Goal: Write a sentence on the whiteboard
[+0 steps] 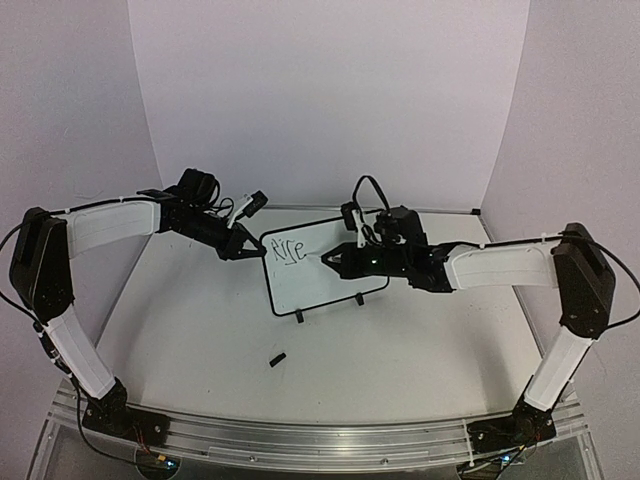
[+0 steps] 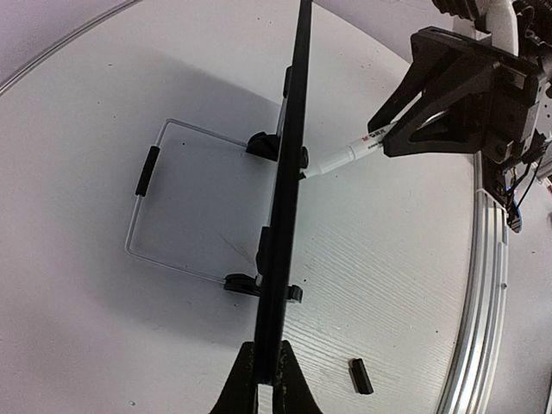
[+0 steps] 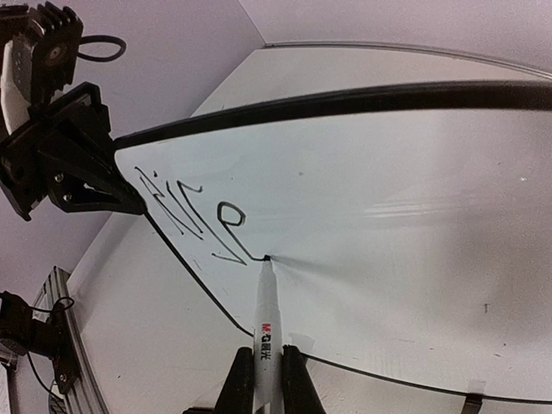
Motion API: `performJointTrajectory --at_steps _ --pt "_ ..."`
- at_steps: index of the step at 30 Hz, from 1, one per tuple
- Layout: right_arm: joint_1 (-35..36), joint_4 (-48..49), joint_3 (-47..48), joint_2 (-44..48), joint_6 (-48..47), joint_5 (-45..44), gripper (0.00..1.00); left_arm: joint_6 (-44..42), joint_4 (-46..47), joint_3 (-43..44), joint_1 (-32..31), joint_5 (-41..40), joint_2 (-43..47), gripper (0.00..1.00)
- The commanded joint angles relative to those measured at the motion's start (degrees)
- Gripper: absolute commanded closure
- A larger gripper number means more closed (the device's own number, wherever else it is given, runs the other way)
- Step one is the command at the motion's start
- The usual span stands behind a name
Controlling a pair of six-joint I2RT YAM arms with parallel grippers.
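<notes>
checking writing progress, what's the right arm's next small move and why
Probably lift the marker off the whiteboard and shift sideways for the next word: only "Rise" is written, the tip touches just past its e, and the left gripper clamps the board's edge.

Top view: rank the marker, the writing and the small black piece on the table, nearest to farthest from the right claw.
1. The marker: held in the right claw, tip on the board.
2. The writing: just left of the claw, at the board's upper left.
3. The black piece: lying on the table in front of the board, toward the arm bases.
</notes>
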State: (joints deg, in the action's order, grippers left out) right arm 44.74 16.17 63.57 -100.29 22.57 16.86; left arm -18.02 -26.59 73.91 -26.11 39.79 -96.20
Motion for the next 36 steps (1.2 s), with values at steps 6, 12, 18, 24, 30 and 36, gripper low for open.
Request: performJointTrajectory --at_steps 6,12,18,24,30,36 --pt "-0.44 1.67 -1.78 6.77 -0.51 -2.24 1.00 -1.61 -5.38 0.18 -1.04 -2.87 -2.07 1.00" --pt "-0.43 1.67 -2.53 5.88 -0.44 -2.96 1.00 -1.59 -5.48 0.19 -1.13 -2.87 -2.06 1.00" --pt "-0.41 1.67 -3.35 5.52 -0.13 -2.83 1.00 -1.67 -5.50 0.22 -1.13 -2.96 -2.16 1.00" --pt "-0.44 1.67 -2.50 4.27 -0.33 -3.08 1.00 -1.65 -5.49 0.29 -1.13 -2.88 -2.28 1.00" --pt "-0.44 1.67 -1.21 3.08 -0.46 -2.91 1.00 -1.65 -5.55 0.29 -1.13 -2.96 -2.25 1.00" --pt "-0.42 1.67 -0.57 2.11 -0.37 -3.40 1.00 -1.66 -5.49 0.27 -1.13 -2.96 -2.32 1.00"
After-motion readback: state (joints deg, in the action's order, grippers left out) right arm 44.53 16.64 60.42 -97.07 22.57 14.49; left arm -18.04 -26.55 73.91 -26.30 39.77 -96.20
